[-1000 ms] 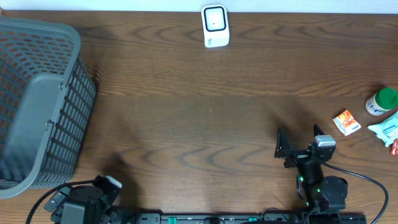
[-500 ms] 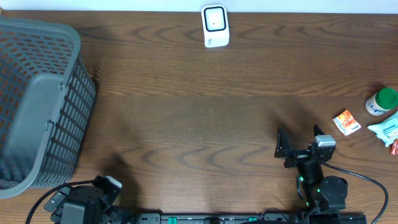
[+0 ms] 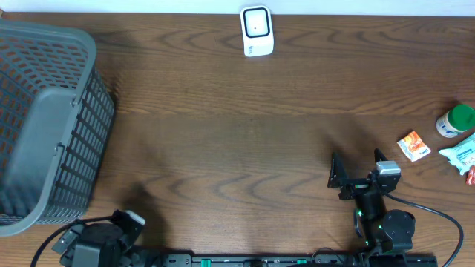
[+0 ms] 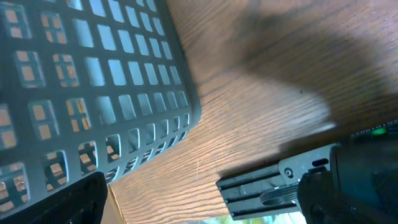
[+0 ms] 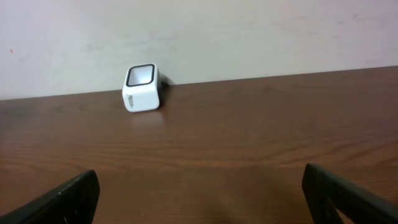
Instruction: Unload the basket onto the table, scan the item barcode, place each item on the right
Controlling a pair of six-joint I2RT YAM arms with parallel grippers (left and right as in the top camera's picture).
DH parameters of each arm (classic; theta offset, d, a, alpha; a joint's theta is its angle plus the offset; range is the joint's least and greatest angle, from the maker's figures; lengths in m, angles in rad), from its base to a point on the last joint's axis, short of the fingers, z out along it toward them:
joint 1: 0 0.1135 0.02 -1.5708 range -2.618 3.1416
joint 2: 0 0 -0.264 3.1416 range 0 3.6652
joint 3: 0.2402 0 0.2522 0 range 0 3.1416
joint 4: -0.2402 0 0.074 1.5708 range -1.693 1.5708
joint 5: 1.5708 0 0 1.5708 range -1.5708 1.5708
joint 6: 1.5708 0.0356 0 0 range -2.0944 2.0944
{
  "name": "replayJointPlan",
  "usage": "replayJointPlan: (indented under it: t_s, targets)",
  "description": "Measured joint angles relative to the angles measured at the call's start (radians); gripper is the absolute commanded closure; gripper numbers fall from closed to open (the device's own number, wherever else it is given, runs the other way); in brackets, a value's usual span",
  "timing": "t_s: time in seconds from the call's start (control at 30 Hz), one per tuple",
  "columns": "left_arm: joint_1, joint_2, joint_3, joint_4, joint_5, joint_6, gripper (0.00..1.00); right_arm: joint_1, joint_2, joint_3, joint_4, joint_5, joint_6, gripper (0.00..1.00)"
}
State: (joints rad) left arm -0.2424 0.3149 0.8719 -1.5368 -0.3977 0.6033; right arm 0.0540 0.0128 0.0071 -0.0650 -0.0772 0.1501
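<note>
overhead: fixed above, looking straight down on the whole table. right wrist: low over the near edge, facing level across the wood to the far wall; shares the white scanner with overhead, seen far off. left wrist: tilted, very close to the grey basket, which overhead shows at left.

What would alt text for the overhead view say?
Wooden table from above: a grey basket at left, a white barcode scanner at the far edge, an orange packet and green-capped bottle at right, and the right gripper open, empty.
</note>
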Motion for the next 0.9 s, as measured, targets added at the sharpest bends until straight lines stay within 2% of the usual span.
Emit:
replayJointPlan:
  t_s: [0.13,0.37,0.67,0.77,0.9]
  targets:
    - [0.031,-0.059,0.000,-0.001,0.000,0.000,0.02,0.000,0.000,0.000,-0.001,0.000,0.000,0.01]
    - [0.164,-0.201,0.000,-0.031,0.000,0.000,0.02,0.000,0.000,0.000,-0.001,0.000,0.000,0.01]
    - [0.190,-0.243,0.002,-0.069,-0.003,-0.001,0.02,0.000,0.000,0.000,-0.001,0.000,0.002,0.01]
    - [0.201,-0.244,0.002,0.014,0.022,-0.002,0.02,0.000,0.000,0.000,-0.001,0.000,0.002,0.01]
    - [0.206,-0.244,0.002,0.289,0.081,-0.004,0.02,0.000,0.000,0.000,-0.001,0.000,0.002,0.01]
